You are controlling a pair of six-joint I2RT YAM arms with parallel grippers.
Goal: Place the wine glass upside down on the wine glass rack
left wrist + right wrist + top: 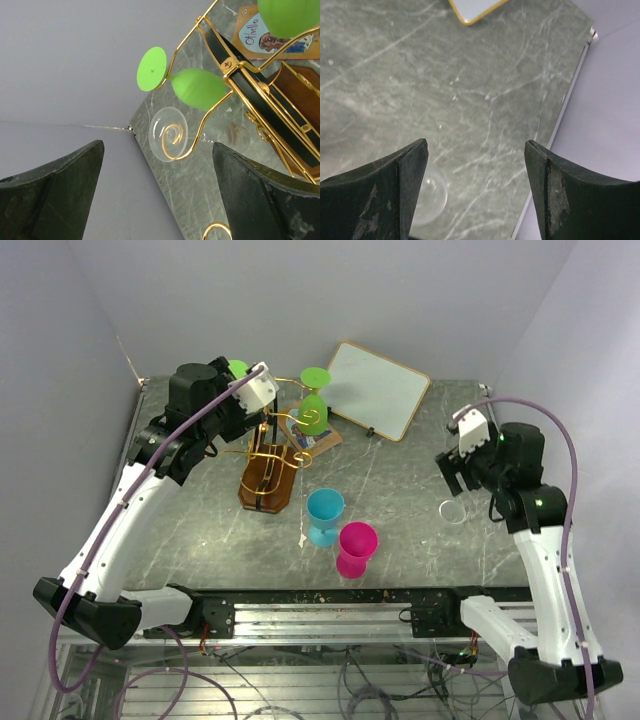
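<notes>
Wine glass point(168, 134): clear; likely light, slippery, fragile. Hangs by its foot on a scroll arm of the wine glass rack point(263, 90), far left. Best held by stem. Left tool point(158, 160): wide open, empty. Right tool point(476, 150): open, empty.

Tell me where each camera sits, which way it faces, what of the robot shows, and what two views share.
Top: above and behind the arms, looking down on the table; the left arm and right arm show.
Left wrist: on the left arm, facing the rack and a hung green glass; the open left pincer shows.
Right wrist: on the right arm, facing down at the table and a clear glass; the open right pincer shows.
Shared: top and left wrist both see the rack.
</notes>
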